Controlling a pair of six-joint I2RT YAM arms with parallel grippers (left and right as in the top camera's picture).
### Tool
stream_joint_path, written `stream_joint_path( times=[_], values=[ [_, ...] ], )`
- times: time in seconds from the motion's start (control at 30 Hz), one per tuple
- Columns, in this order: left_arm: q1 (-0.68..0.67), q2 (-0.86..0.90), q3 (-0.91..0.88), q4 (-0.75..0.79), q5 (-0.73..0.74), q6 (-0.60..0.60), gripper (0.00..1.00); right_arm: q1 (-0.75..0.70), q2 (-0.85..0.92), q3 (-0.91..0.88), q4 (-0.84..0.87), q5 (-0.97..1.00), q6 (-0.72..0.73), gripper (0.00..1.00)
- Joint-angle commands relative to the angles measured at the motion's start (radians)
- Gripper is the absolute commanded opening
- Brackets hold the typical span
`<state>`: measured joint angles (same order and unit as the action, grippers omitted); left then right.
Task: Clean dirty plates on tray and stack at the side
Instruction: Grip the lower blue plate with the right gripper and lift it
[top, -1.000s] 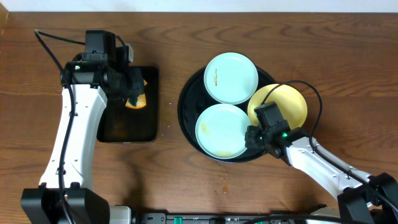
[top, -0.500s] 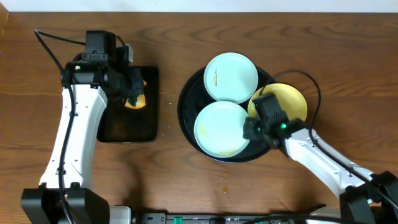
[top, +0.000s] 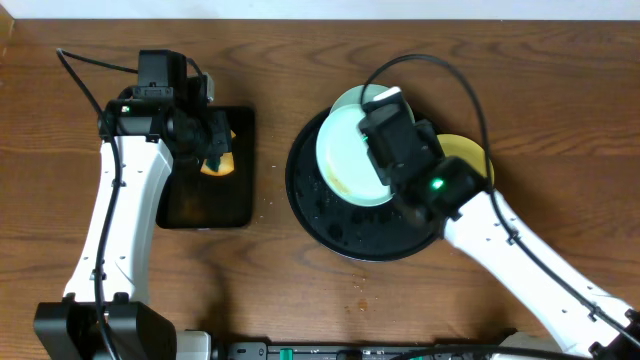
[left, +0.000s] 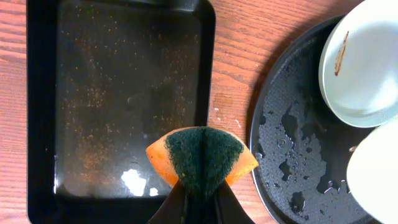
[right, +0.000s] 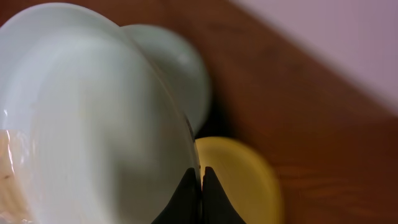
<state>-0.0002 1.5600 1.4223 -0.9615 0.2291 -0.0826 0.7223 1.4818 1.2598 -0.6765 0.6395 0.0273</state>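
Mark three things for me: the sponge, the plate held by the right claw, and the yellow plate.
sponge (left: 202, 155): left wrist view, middle of its green face.
held plate (top: 345, 155): overhead view, its bare left half.
yellow plate (top: 465, 150): overhead view, its exposed upper part.

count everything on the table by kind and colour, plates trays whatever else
pale blue-white plates: 2
pale yellow plate: 1
round black tray: 1
rectangular black tray: 1
sponge: 1
total: 6
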Motion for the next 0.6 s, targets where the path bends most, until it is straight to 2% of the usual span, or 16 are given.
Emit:
stream_joint_path(
  times=[0.0,0.17,0.4,0.5,0.57],
  values=[
    [0.005,0.002,-0.007,0.002,-0.007,-0.009,0.07,0.123,-0.009,0.019,0.003,0.420,-0.109,0.01],
    [0.005,0.002,-0.007,0.002,-0.006,-0.009,0.08,0.256,0.015,0.019,0.028,0.675,-0.112,0.01],
    [0.005,0.002,-0.007,0.002,-0.006,-0.009,0.08,0.313,0.053,0.019,0.047,0.710,-0.107,0.01],
    [0.005,0.002,-0.007,0.002,-0.006,-0.009,0.08,0.286,0.057,0.019,0.060,0.551,-0.095,0.01],
    [0.005,0.002,-0.007,0.001,-0.006,-0.009,0.08,0.223,0.056,0.019,0.052,0.289,-0.003,0.01]
  ],
)
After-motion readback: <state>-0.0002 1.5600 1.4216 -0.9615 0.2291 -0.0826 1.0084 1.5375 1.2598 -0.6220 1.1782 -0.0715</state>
